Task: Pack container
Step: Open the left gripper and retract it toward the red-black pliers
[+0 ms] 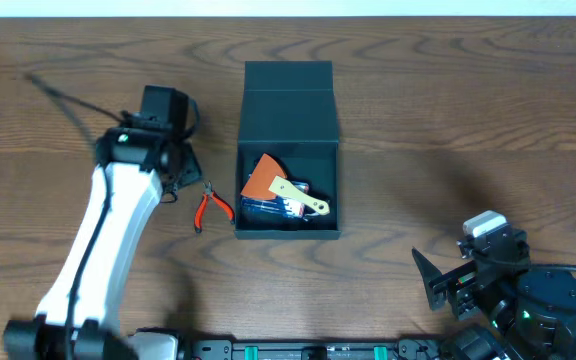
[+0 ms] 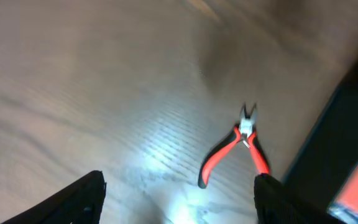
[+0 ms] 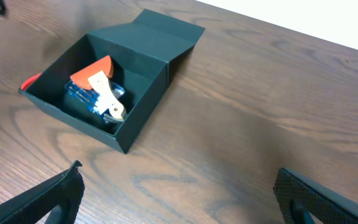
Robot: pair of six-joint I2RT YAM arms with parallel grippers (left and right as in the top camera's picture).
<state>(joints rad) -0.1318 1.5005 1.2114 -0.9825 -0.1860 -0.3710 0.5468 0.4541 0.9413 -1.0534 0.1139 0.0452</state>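
Observation:
The black container [image 1: 320, 128] stands open at the table's middle, its flap lid laid back. Inside lie an orange scraper with a pale handle [image 1: 273, 182] and a dark-blue packet [image 1: 268, 208]. It also shows in the right wrist view [image 3: 145, 102]. Red-handled pliers [image 1: 209, 206] lie on the table just left of the container, and in the left wrist view [image 2: 238, 149]. My left gripper [image 2: 179, 202] is open and empty, hovering left of the pliers. My right gripper [image 3: 179, 199] is open and empty near the front right.
A black cable [image 1: 68, 97] on my left arm loops above the table at the back left. The wooden table [image 1: 448, 120] shows bare wood right of the container. The arm bases stand along the front edge.

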